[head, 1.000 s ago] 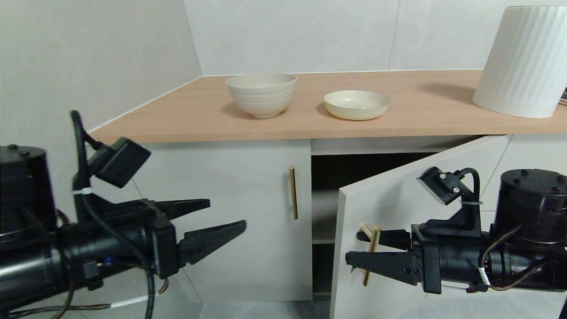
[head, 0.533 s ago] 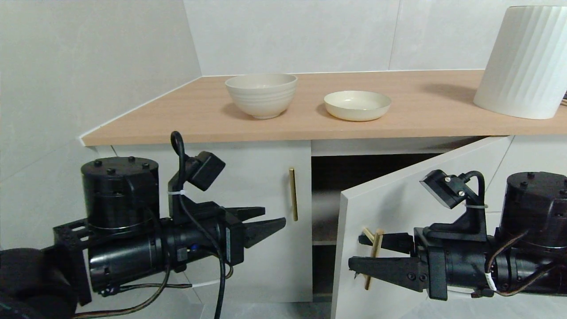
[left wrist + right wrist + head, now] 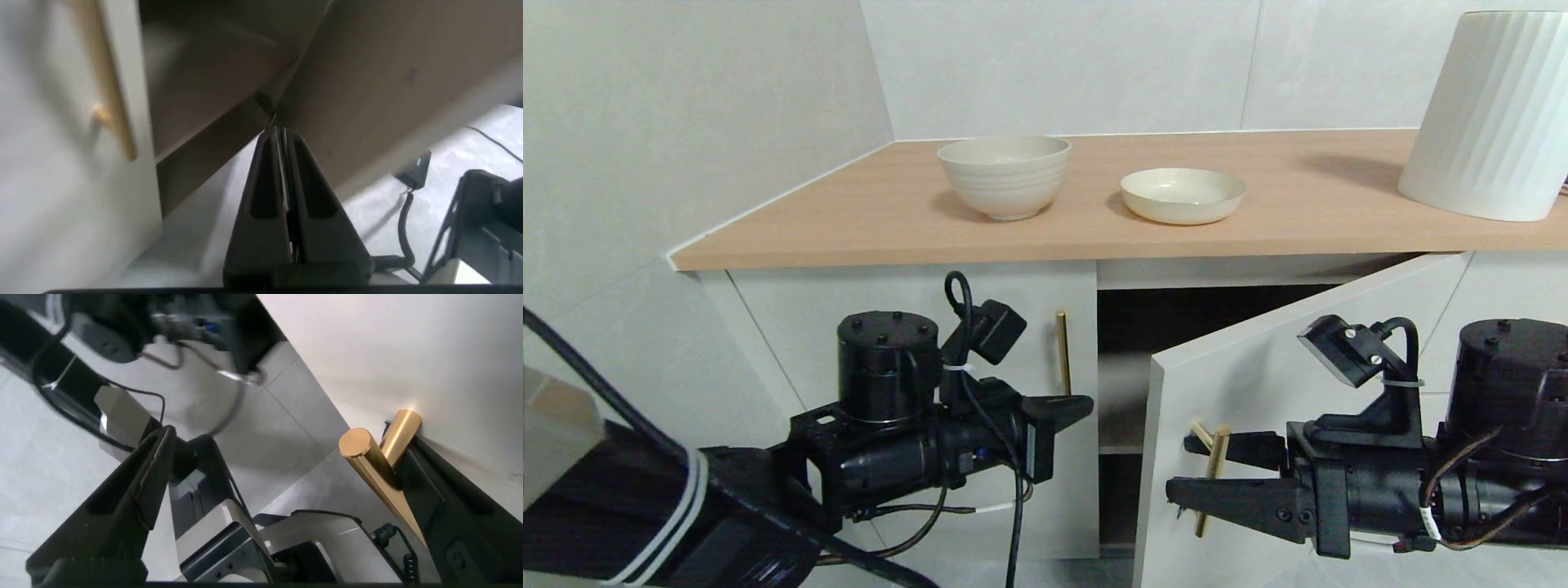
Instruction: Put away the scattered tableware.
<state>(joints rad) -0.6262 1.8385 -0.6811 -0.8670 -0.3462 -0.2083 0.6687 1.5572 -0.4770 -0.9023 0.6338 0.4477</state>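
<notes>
On the worktop (image 3: pixel 866 220) the bowl (image 3: pixel 1005 174) stood left of the dish (image 3: pixel 1183 194), a container (image 3: pixel 1486 114) well right. Below them a cabinet door (image 3: pixel 1258 367) stood open.

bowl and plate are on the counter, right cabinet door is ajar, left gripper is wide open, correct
Not quite: the left gripper is shut, not open, as the left wrist view shows. The bowl and plate are on the counter and the right cabinet door is ajar.

White ribbed bin (image 3: pixel 1486 114) upright on wooden countertop (image 3: pixel 849 220), far right.
</notes>
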